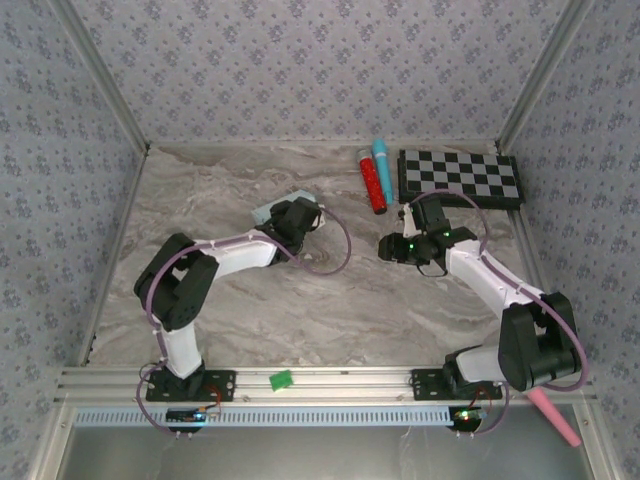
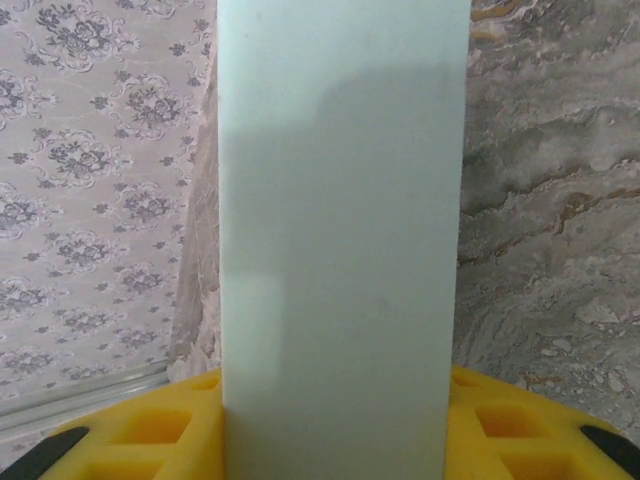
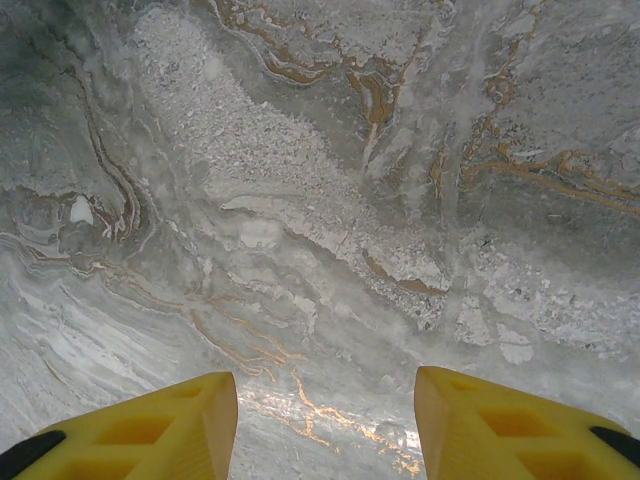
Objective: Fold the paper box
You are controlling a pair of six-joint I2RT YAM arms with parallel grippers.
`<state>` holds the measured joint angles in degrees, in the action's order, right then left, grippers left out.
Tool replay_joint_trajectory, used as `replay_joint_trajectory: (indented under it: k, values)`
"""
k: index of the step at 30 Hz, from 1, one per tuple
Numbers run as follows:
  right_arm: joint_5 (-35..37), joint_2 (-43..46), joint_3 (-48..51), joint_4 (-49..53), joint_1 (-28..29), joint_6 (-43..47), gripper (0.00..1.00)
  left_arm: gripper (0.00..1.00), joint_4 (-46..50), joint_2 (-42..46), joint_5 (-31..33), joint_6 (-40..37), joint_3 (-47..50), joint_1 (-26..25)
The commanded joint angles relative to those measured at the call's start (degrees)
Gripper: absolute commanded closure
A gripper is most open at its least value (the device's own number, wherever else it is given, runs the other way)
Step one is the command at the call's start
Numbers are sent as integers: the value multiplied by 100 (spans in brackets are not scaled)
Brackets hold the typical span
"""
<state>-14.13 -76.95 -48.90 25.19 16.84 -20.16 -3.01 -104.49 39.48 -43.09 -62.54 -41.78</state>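
Yellow fingers (image 2: 150, 430) of the left claw (image 2: 338, 395) are sitting closest to the lens in the left wrist view. They are opening on both sides of the box (image 2: 340, 230), so this claw is letting go of it. Pale mint card is rising between them as one smooth panel, with straight edges and no loose flap showing. From above, the box (image 1: 268, 212) is showing toward the back-middle of the counter (image 1: 330, 300), partly under the left claw (image 1: 298, 218), and it is looking like a small closed block, not a flat sheet. I am judging that most of the folding is done, but the ends are hidden, so I cannot tell if the last flaps are tucked. Meanwhile the right claw (image 3: 325, 420) is hanging released over bare counter, well apart from the box, holding nothing.
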Motion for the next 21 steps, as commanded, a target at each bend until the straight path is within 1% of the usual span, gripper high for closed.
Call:
replay_joint_trajectory:
  k: [1, 6, 8, 13, 21]
  values:
    - [43, -48, 63, 8, -56, -93, 48, 57, -683, -130, 341, -234, 63, -104]
    - [33, -66, 81, -24, -53, -97, 49, 56, -1232, -322, 615, -428, 245, -250]
    - [33, -75, 91, -23, -51, -99, 49, 54, -1367, -381, 674, -450, 285, -310]
    - [24, -97, 88, -36, -56, -105, 49, 52, -1338, -492, 699, -374, 296, -398]
    - [21, -127, 74, -44, -53, -98, 48, 45, -1200, -503, 694, -160, 348, -458]
